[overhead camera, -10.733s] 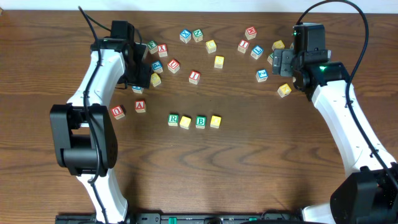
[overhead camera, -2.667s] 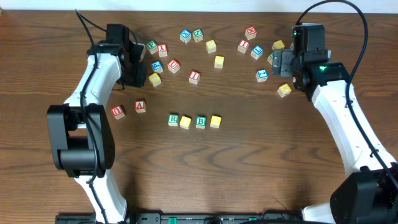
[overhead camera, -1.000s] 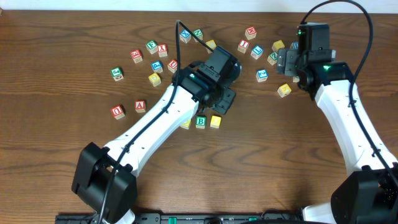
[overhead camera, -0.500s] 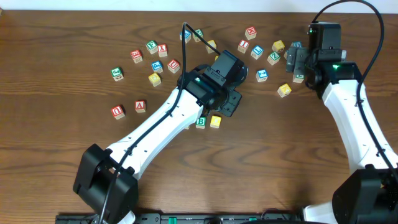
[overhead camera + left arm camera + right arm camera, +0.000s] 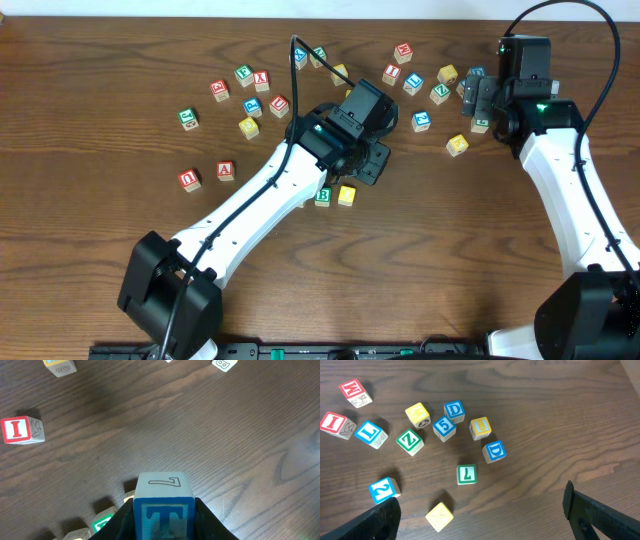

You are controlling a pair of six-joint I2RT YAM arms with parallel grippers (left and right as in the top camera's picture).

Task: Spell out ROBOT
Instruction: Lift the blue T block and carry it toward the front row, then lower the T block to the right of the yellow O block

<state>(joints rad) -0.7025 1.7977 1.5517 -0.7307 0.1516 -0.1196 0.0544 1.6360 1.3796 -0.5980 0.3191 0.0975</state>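
Blue T cube (image 5: 163, 497) was clamped in the left gripper (image 5: 163, 527); the right gripper (image 5: 482, 515) was spread empty. Release was judged best squarely right of the yellow cube (image 5: 346, 195).

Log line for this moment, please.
left pincer: shut on T cube | right pincer: open, empty | row: T missing

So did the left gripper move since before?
Yes. The left gripper swung right, from near the red A cube to beside the row's last yellow cube.
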